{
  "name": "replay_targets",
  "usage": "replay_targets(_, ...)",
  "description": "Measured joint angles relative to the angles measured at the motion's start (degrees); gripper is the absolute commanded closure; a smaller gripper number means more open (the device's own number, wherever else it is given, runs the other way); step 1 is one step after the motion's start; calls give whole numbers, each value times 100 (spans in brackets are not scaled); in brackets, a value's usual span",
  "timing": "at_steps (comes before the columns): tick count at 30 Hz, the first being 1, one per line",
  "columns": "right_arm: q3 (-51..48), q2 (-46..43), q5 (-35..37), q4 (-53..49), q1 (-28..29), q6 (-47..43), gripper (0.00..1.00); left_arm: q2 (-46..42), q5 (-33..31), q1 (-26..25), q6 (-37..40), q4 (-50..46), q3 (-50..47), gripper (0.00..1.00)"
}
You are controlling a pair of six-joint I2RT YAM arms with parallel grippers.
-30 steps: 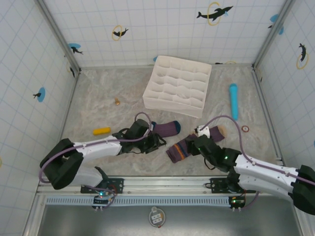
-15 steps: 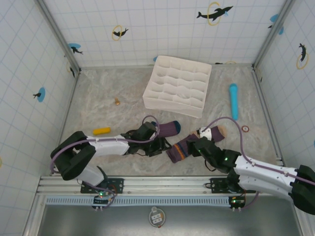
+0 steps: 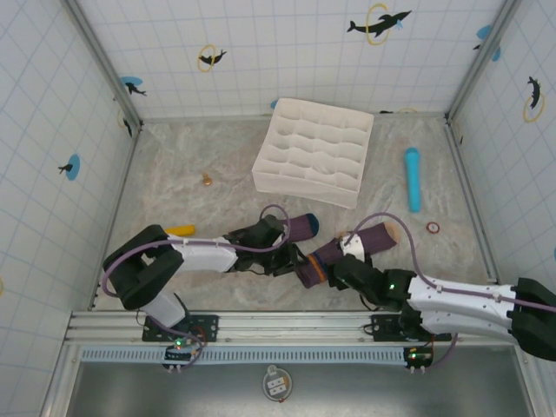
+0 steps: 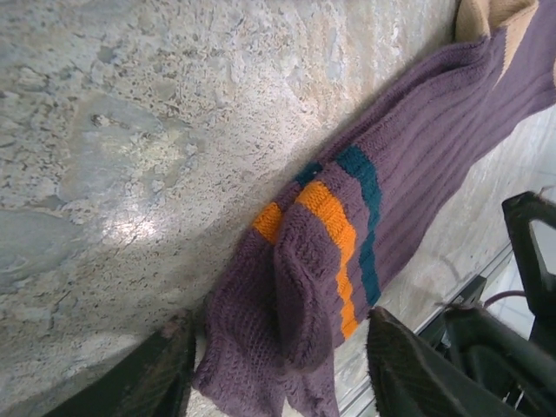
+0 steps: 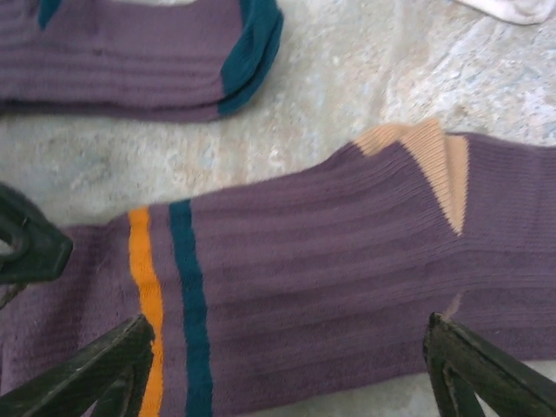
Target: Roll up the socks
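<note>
purple ribbed socks [image 3: 369, 239], lower centre of the top view: rolling hardly begun
tan-heeled sock with orange-and-teal striped cuff [image 5: 330, 261] lies flat, only its cuff end folded over; teal-tipped purple sock [image 5: 130, 61] lies apart above it. left gripper [image 4: 278, 373] and right gripper [image 5: 287, 382] straddle the striped one, the left half open and closing, the right spread wide, both still gripping nothing. white fabric divided organiser [image 3: 314, 152], upper centre, looks empty.

"What does the nearer one look like?"

"The striped sock [image 5: 330, 287] is purple ribbed knit with a tan heel, and an orange band beside a teal band near the cuff. It lies stretched out flat, but the left wrist view shows its cuff end doubled over on itself."

"And the other?"

"The teal-tipped sock [image 5: 130, 61] has the same purple rib and a dark teal end. It lies flat and unrolled just beyond the first, with a gap between them."
</note>
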Motion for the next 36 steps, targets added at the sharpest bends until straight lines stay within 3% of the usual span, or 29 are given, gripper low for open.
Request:
replay_targets(9,109,636,575,52,1473,-225,24,70,-87,-22,-216,15,4,92)
replay_targets(12,109,772,850,146,1952,-297,27,70,-120,-22,-282,15,4,100)
replay_targets(17,109,927,1196,431,2481,-494,35,68,-199,-26,-437,13,4,100)
replay_targets(21,109,1178,1316,706,2590,-721,41,63,-260,-28,-599,15,4,100)
replay_targets(23,109,1300,1344,844,2590,-848,40,57,-273,-33,-697,15,4,100)
replay_targets(26,107,1412,1373,1147,2573,-1110,29,46,-286,-61,-809,15,4,100)
replay_targets(36,109,1757,1156,1788,2282,-1563,28,33,-280,-96,-1241,61,4,100)
